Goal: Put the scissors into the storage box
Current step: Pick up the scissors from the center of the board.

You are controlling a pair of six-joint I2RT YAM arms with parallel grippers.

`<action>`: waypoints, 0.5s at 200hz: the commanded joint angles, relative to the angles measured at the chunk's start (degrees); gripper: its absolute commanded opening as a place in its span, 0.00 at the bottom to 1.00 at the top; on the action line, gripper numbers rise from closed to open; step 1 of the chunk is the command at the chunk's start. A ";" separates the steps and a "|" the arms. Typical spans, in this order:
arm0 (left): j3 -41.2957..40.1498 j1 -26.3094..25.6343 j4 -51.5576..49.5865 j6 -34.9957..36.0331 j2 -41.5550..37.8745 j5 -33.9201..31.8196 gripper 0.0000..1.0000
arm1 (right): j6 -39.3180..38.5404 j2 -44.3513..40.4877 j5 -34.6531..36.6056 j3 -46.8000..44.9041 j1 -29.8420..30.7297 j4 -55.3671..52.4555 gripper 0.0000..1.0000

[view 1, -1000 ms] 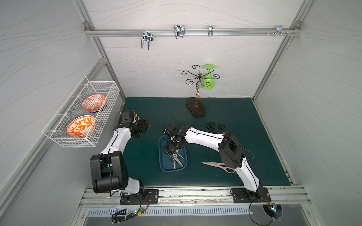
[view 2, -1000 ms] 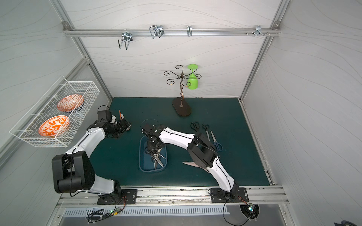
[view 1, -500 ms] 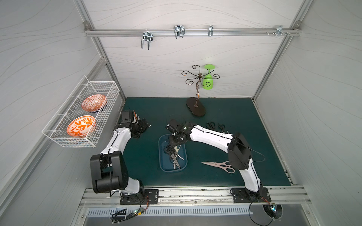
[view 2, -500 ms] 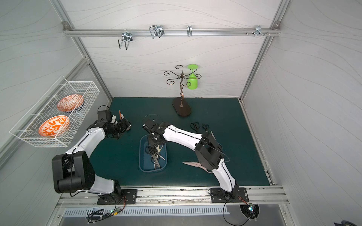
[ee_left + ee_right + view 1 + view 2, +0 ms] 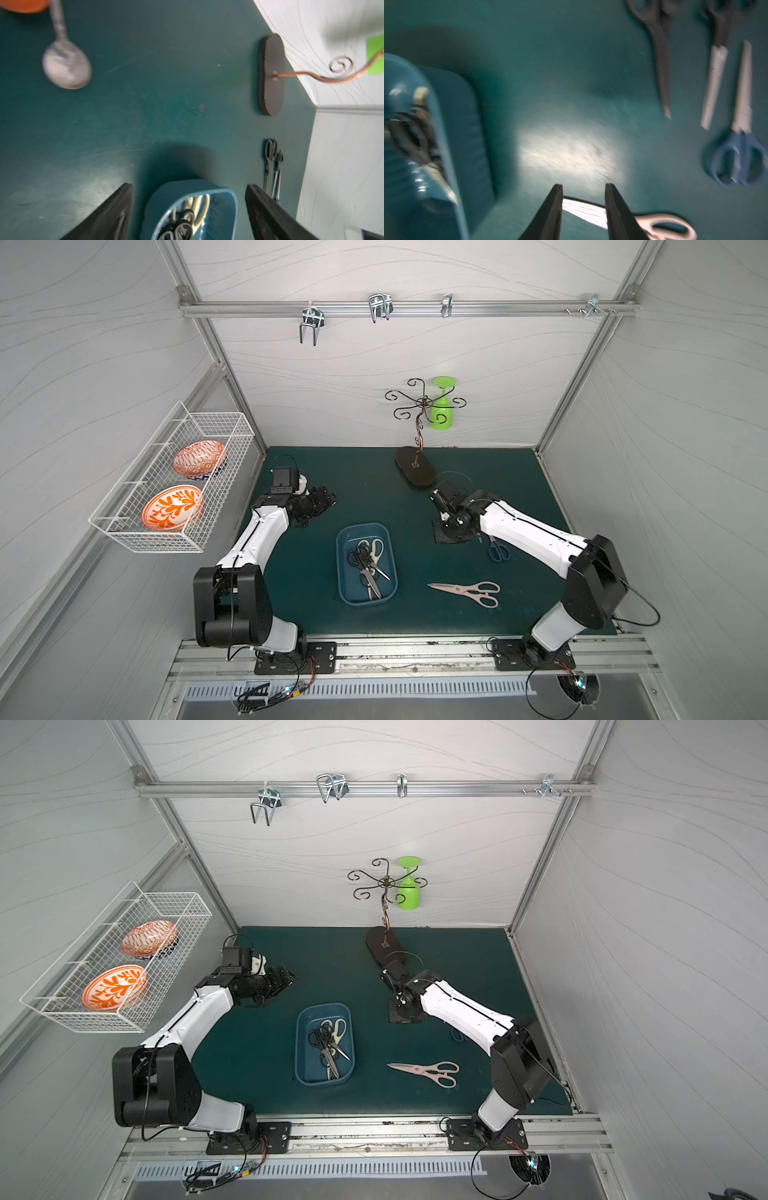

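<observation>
the dark blue storage box point(image 5: 350, 594) sits near the middle of the green mat point(image 5: 374, 497), holding the cream-handled shears point(image 5: 376, 549) and a tangle of black-handled scissors point(image 5: 360, 561) whose exact count cannot be told. the pale pink shears point(image 5: 465, 591) lie flat on the mat on the right-arm side of the box, apart from it, with their blades pointing toward it. the blue-handled scissors point(image 5: 498, 549) lie farther back, partly under the right arm. the right wrist view shows two more black-handled pairs point(image 5: 658, 52) side by side next to them. the right gripper point(image 5: 583, 187) hangs over bare mat between the box and these loose pairs, its fingers point(image 5: 550, 214) partly apart with nothing between them. the left gripper point(image 5: 188, 187) is well clear of the box toward the left wall, its fingers spread wide and empty.
</observation>
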 commanded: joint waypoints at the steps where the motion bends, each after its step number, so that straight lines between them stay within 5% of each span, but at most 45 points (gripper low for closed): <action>1: 3.25 -4.10 -1.42 2.12 -0.85 1.17 0.89 | 0.89 -6.23 0.16 -3.72 -3.23 -4.61 0.38; 31: 3.04 -8.63 -0.44 4.12 -0.10 1.07 0.89 | 3.30 -11.89 -1.43 -10.94 -7.84 -6.32 0.37; 100: -1.73 -8.74 1.52 4.29 -0.36 -2.38 0.89 | 10.97 -15.53 -11.78 -24.87 -15.04 1.44 0.35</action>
